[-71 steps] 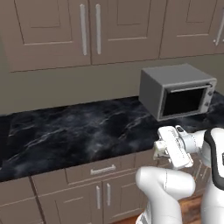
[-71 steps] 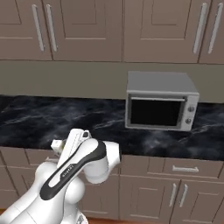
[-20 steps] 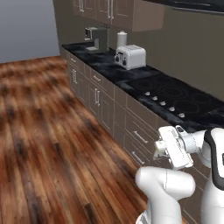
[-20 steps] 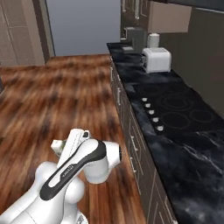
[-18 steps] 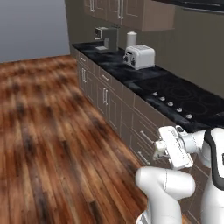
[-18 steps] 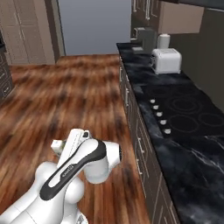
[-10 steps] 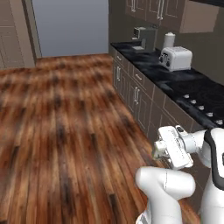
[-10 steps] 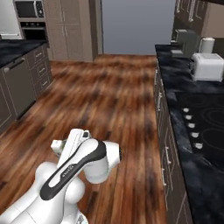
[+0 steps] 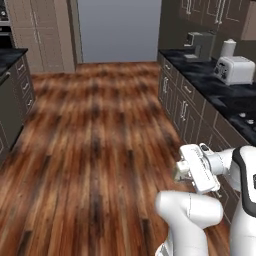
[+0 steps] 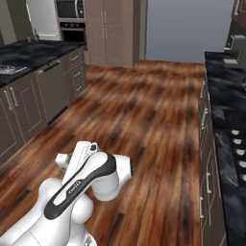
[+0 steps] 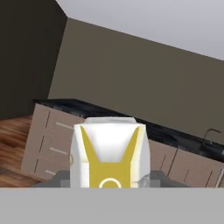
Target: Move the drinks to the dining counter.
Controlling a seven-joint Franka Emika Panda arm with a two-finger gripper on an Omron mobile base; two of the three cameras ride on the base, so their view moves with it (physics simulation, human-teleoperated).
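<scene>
Brown plank wood floor (image 9: 95, 150) runs to the far wall. Black marble worktop (image 9: 220, 90) at right carries a white toaster (image 9: 234, 70). Two-finger gripper (image 11: 109, 177): jaws clamped on cream-white carton with yellow markings (image 11: 110, 153), held well above the floor.

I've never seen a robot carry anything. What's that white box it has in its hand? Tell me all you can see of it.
It is a small carton, cream-white with a folded top and a yellow pattern and ring on its face. It stands upright, clamped between the gripper fingers, off any surface. From the left base view a pale corner pokes out beside the hand, above the wooden floor.
</scene>
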